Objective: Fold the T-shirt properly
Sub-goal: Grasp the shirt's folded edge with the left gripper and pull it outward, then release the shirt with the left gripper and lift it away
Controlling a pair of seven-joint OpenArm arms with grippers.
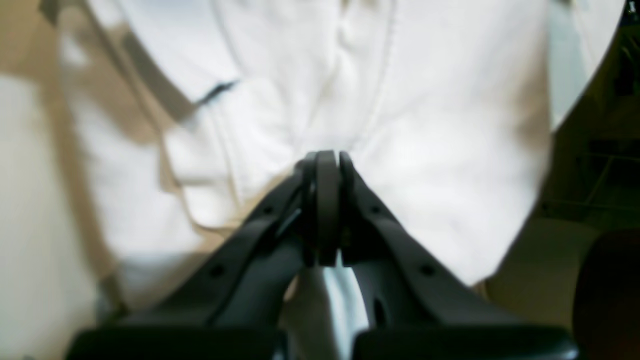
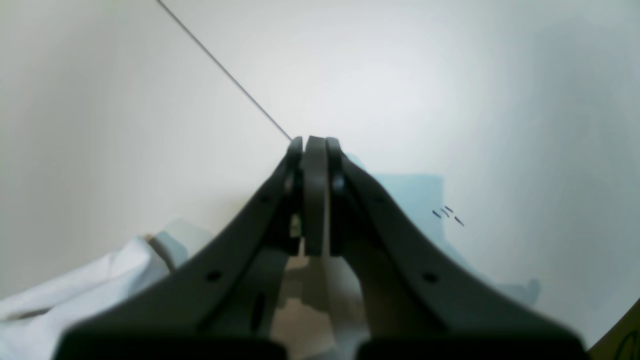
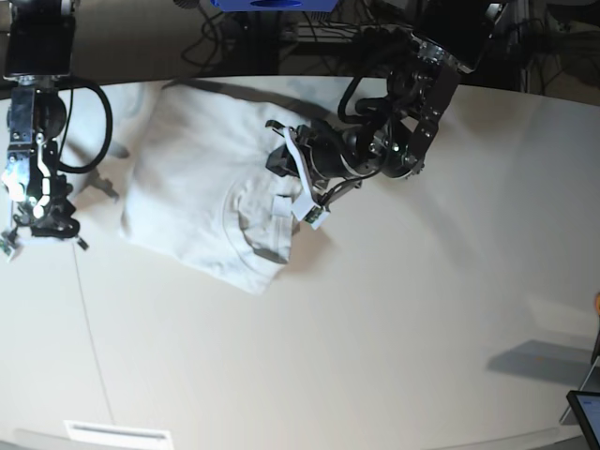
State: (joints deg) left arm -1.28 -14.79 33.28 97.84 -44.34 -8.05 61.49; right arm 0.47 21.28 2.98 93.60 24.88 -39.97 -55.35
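The left pincer (image 1: 327, 165) is pressed together over the T-shirt (image 3: 211, 192), which is spread at the desk's (image 3: 394, 328) far middle. The right pincer (image 2: 315, 150) is likewise pressed together over bare desk. Open desk is seen nearer the front.

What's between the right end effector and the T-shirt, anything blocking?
Nothing visible. The right end effector sits shut over bare tabletop beside the T-shirt; only open table lies between them.

left end effector (image 1: 327, 160): jaws closed | over wrinkled white T-shirt (image 1: 310, 100)
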